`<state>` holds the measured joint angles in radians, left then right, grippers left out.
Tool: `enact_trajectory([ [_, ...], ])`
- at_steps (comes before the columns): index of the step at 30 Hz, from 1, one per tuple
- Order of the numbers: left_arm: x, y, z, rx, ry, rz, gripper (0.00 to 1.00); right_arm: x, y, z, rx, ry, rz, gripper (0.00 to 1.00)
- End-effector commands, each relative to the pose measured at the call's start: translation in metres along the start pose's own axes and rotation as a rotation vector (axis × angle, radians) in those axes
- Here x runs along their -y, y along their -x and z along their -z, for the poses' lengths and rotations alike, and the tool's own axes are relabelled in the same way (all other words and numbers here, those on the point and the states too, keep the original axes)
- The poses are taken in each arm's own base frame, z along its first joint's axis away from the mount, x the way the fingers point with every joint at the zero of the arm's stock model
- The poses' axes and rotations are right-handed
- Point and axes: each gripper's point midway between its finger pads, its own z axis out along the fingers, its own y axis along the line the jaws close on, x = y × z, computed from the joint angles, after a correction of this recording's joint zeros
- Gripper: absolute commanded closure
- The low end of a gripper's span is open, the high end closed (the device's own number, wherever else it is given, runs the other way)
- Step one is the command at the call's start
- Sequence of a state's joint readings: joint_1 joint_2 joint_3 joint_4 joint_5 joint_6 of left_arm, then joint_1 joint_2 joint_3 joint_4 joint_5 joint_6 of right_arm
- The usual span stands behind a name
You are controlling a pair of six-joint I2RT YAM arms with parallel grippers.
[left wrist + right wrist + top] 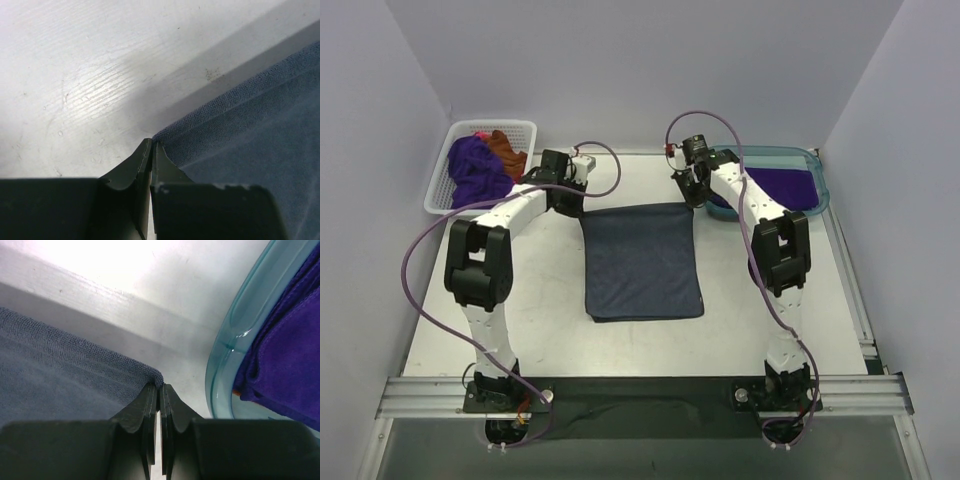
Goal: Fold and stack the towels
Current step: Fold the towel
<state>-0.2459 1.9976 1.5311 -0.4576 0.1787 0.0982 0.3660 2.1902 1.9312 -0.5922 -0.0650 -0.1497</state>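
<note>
Two arms, top external: both reach across the white table (550, 330) to the far edge of the slate blue-grey towel (642, 262).
Towel position, top external: the slate blue-grey towel lies spread out at mid-table, between the arms, its far edge held up off the table, its near edge showing a darker layer beneath.
Left gripper, top external: the left gripper (580, 204) sits at the towel's far left corner; its jaws are too small to read here.
Right gripper, top external: the right gripper (696, 201) sits at the far right corner, just beside the teal tub (823, 190).
Basket, top external: the white lattice basket (442, 190) at far left holds a bunched purple towel (478, 172), a rust-brown towel (508, 151) and a bit of pink cloth (480, 135).
Tub, top external: a folded purple towel (782, 185) lies flat inside.
Left gripper, left wrist: the left gripper (151, 146) is clenched, jaws pressed together on the very corner of the slate blue-grey towel (250, 130).
Surface, left wrist: the far edge of the towel is lifted off the table (100, 75).
Right gripper, right wrist: the right gripper (160, 388) is likewise clamped, pinching the corner of the slate blue-grey towel (60, 365).
Tub, right wrist: the teal tub (231, 335) curves close at the right, apart from the fingers, with the folded purple towel (290, 355) against its wall.
Surface, right wrist: bare table (150, 285) shows between towel and tub.
</note>
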Motion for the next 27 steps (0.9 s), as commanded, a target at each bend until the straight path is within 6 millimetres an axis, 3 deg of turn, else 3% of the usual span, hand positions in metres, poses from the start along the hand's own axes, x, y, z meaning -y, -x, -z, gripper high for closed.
enact_trajectory([
  [1, -0.008, 0.042, 0.037, 0.159, 0.047, -0.008, 1.00, 0.020, 0.008, 0.023, 0.023, -0.066, -0.014, 1.00],
  [8, 0.001, 0.043, 0.071, 0.225, 0.050, -0.003, 1.00, 0.013, -0.005, 0.046, 0.038, -0.068, -0.005, 1.00],
  [9, 0.004, 0.032, 0.071, 0.207, 0.047, 0.002, 1.00, 0.016, -0.010, 0.049, 0.033, -0.097, -0.003, 1.00],
  [12, 0.013, 0.025, 0.087, 0.224, 0.044, 0.011, 1.00, 0.011, -0.027, 0.060, 0.024, -0.106, 0.005, 1.00],
  [13, 0.018, 0.011, 0.085, 0.199, 0.037, 0.022, 1.00, 0.007, -0.029, 0.063, 0.028, -0.105, 0.008, 1.00],
  [15, 0.025, 0.005, 0.097, 0.207, 0.035, 0.034, 1.00, 0.002, -0.042, 0.071, 0.028, -0.108, 0.001, 1.00],
  [17, 0.038, -0.013, 0.102, 0.180, 0.023, 0.062, 1.00, -0.006, -0.048, 0.082, 0.045, -0.107, -0.004, 1.00],
  [18, 0.043, -0.029, 0.099, 0.148, 0.024, 0.087, 1.00, -0.011, -0.061, 0.079, 0.020, -0.106, 0.000, 1.00],
  [20, 0.057, -0.040, 0.107, 0.139, 0.012, 0.084, 1.00, -0.020, -0.067, 0.089, 0.036, -0.105, 0.005, 1.00],
  [22, 0.069, -0.052, 0.110, 0.119, 0.005, 0.102, 1.00, -0.026, -0.086, 0.087, 0.010, -0.111, -0.002, 1.00],
  [27, 0.092, -0.098, 0.122, 0.058, -0.009, 0.141, 1.00, -0.047, -0.116, 0.097, 0.010, -0.087, -0.015, 1.00],
])
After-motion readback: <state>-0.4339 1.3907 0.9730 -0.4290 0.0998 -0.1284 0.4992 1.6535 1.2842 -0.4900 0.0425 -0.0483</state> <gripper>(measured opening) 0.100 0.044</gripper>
